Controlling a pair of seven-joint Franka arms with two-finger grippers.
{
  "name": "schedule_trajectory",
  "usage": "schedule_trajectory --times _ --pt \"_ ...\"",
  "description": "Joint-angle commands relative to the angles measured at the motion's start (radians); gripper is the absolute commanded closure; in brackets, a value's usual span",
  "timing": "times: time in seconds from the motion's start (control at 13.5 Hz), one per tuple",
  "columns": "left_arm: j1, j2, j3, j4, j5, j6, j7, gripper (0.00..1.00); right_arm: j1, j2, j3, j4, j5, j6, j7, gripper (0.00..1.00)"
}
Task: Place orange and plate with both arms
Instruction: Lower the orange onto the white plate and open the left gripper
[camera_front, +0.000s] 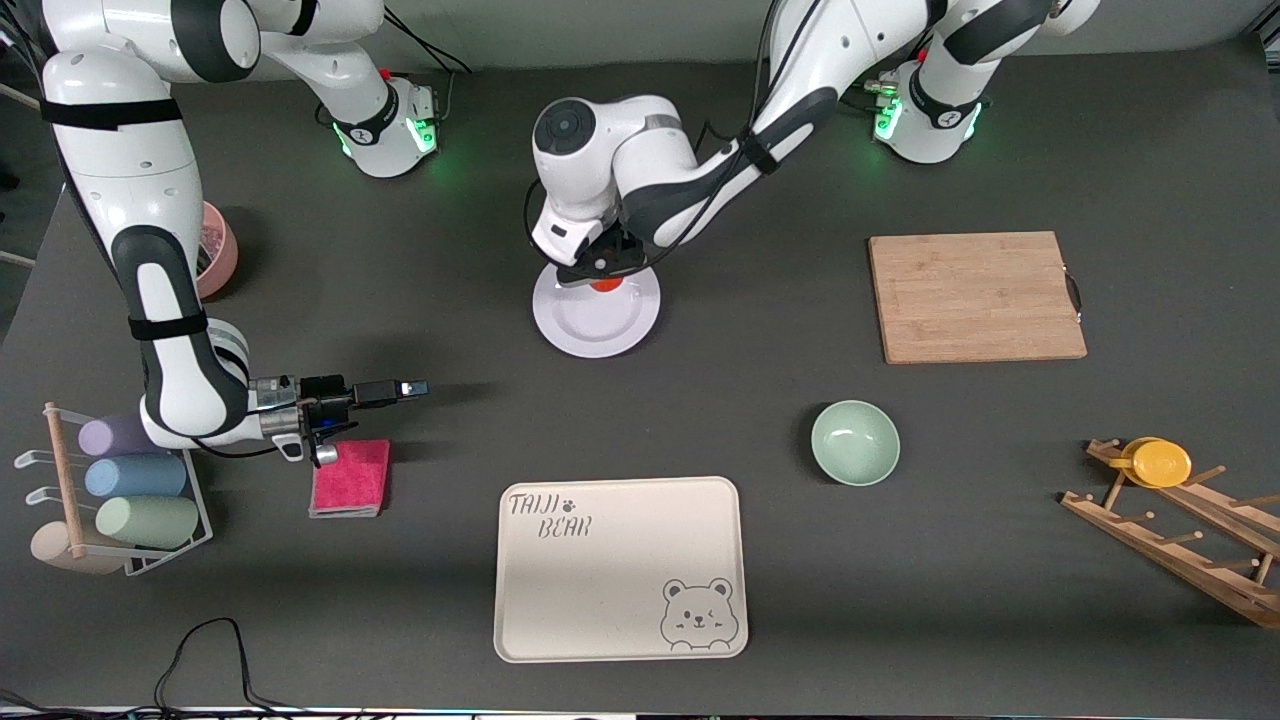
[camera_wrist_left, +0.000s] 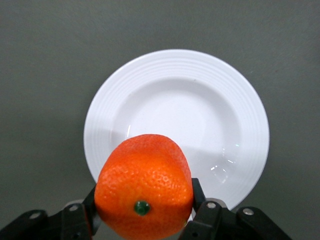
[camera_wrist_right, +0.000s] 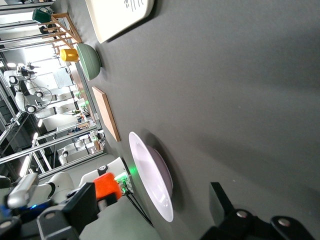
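Near the front camera: bear-printed tray (camera_front: 620, 568), with a green bowl (camera_front: 855, 442) a bit farther from the camera, toward the left arm's end of the table. Pink sponge (camera_front: 350, 477) and a rack of pastel cups (camera_front: 120, 495) sit at the right arm's end; a peg rack with a yellow cup (camera_front: 1158, 462) sits at the left arm's end.

Right gripper (camera_front: 412, 386) is moving well above bare table just beside the sponge, pointing sideways toward the middle, fingers apart, nothing in them.

Farther from the camera: white plate (camera_front: 597, 311) mid-table, flat on the mat. Cutting board (camera_front: 975, 296) lies toward the left arm's end, well apart from it.

Left gripper (camera_front: 605, 268) is over the plate's rim on the side toward the bases, clamped on the orange (camera_wrist_left: 144, 192). Left wrist view shows the fruit pinched between both fingers (camera_wrist_left: 207, 217), stem dot facing the camera, held above the plate and not yet touching it.

Risks, as I read it:
- The orange hangs over the rim, not the centre. Released here, it could hit the sloped rim and roll off onto the mat.
- The plate is glossy and shallow, so a drop from any height means bounce and roll.
- The right arm probably takes the plate next. It sits flat and is hard to get a finger under, so pushing the rim could slide it or tip the fruit out.
- Both arms will work around the plate, so there is some collision risk.
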Motion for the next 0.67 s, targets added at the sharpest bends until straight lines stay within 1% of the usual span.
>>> schedule_trajectory --times 0.0,0.07,0.15,0.22,0.37,0.59 --pt "-0.127 0.039 0.107 0.038 0.007 0.033 -0.018 0.62 0.003 -0.038 0.000 -0.071 0.031 0.016 -0.071 0.00" --pt "-0.138 0.059 0.125 0.041 0.006 0.048 -0.018 0.62 0.006 -0.042 0.000 -0.088 0.039 0.019 -0.086 0.00" --pt "-0.143 0.073 0.130 0.044 0.012 0.055 -0.017 0.62 0.014 -0.064 0.000 -0.126 0.077 0.031 -0.097 0.00" --pt "-0.146 0.082 0.133 0.047 0.013 0.067 -0.015 0.62 0.020 -0.093 0.000 -0.176 0.094 0.063 -0.126 0.00" --pt "-0.152 0.091 0.151 0.063 0.015 0.070 -0.006 0.62 0.020 -0.119 0.000 -0.235 0.095 0.082 -0.178 0.00" --pt "-0.153 0.131 0.156 0.107 0.029 0.070 0.002 0.62 0.021 -0.182 0.000 -0.336 0.098 0.104 -0.215 0.00"
